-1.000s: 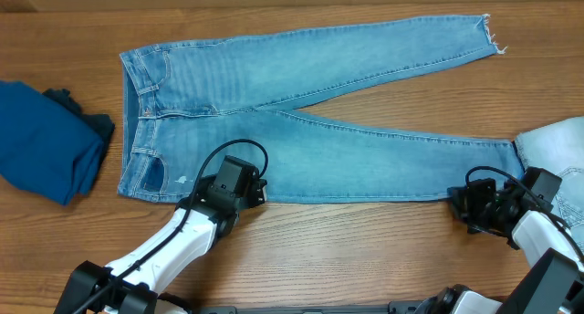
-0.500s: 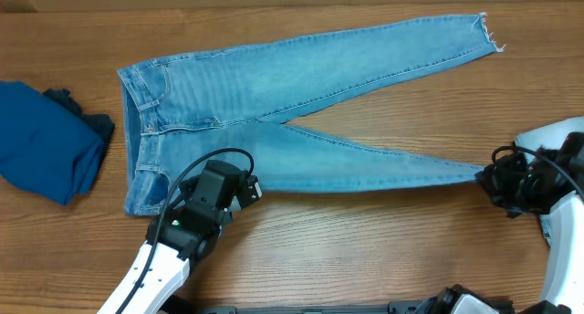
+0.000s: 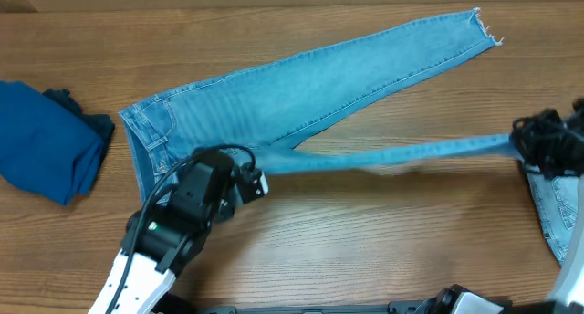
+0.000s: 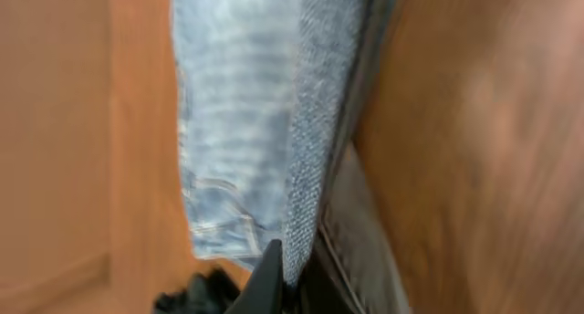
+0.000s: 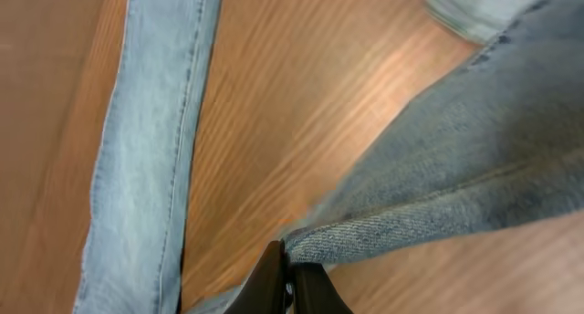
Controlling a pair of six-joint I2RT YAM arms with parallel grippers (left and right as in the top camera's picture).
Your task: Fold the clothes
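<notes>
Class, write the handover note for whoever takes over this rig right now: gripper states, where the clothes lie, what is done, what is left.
Grippers: the left gripper is shut on the jeans near the waist end. The right gripper is shut on the ankle end of the near leg.
Clothes: the near leg is stretched taut between the grippers. The far leg lies flat on the table. A dark blue garment lies at the left and pale denim at the right edge.
Done: near edge gripped, no fold finished.
Left: probably lay the near leg over the far leg, finish folding, then do the other garments.
</notes>
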